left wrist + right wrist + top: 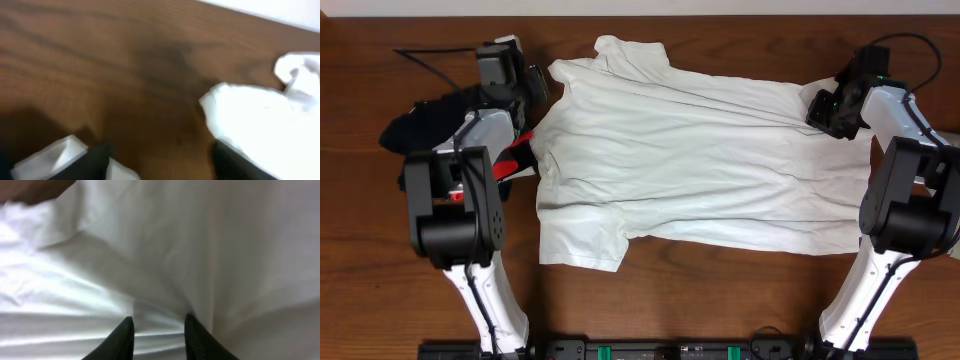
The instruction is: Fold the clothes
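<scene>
A: Shows the T-shirt (700, 170) spread flat on the desk (720, 300), long axis left to right, collar and sleeves to the left, hem to the right. No lettering visible on the upper face. Which way from each claw?

B: From the left claw (538, 88): to the right and just beside, at the far shoulder, next to the far sleeve. Stands with fingers well apart in the left wrist view, bare wood between them, a white edge of cloth close against the right-hand finger (235, 160). Grips nothing.

A: And from the right claw (820, 110)?

B: Directly beneath. Sits over the far right corner, at the hem. Presents in the right wrist view two dark fingers (125, 337) parted narrowly, with wrinkles of white cloth running in toward the gap. Cannot tell whether pinching a fold or merely resting above it.

A: Nearer arm for the coming fold?

B: Neither alone. Places both claws along the far long edge, one at each end. Suggests, as a judgement, a fold of the far edge toward the near edge, across the short axis, turning on both claws gripping that edge together. Calls first for a small shift of the left claw rightward onto the cloth.

A: Containers?

B: None in view. Note only a black garment (415, 128) with a red band, bunched at the left under the left arm, close to the collar side; cannot tell whether touching.
</scene>
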